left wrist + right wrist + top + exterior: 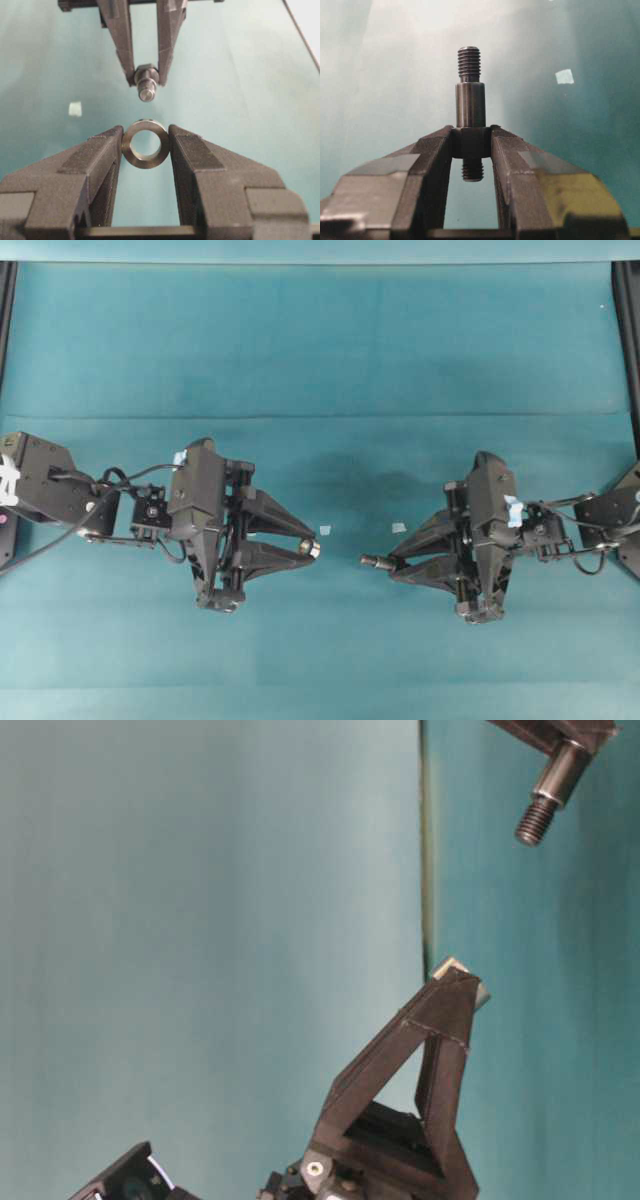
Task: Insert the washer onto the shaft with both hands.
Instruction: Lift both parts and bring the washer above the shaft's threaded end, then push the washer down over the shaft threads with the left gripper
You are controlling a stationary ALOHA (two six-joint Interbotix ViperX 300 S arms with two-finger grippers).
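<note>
My left gripper (pixel 311 549) is shut on the washer (pixel 145 143), a thick grey metal ring clamped between its fingertips with the hole facing outward. My right gripper (pixel 392 562) is shut on the shaft (pixel 470 105), a dark stepped cylinder with threaded ends, held by its wide middle. The shaft's free threaded end (pixel 370 561) points left toward the washer (pixel 313 549), with a gap between them above the teal cloth. In the left wrist view the shaft's tip (pixel 146 93) sits just above the washer's hole. The table-level view shows the shaft (pixel 548 798) at upper right, apart from the left fingers (pixel 440 1020).
Two small white tape bits (pixel 324 530) (pixel 399 528) lie on the teal cloth (pixel 320 360) between the grippers. Black frame rails run along the left (pixel 6 300) and right (pixel 630 330) edges.
</note>
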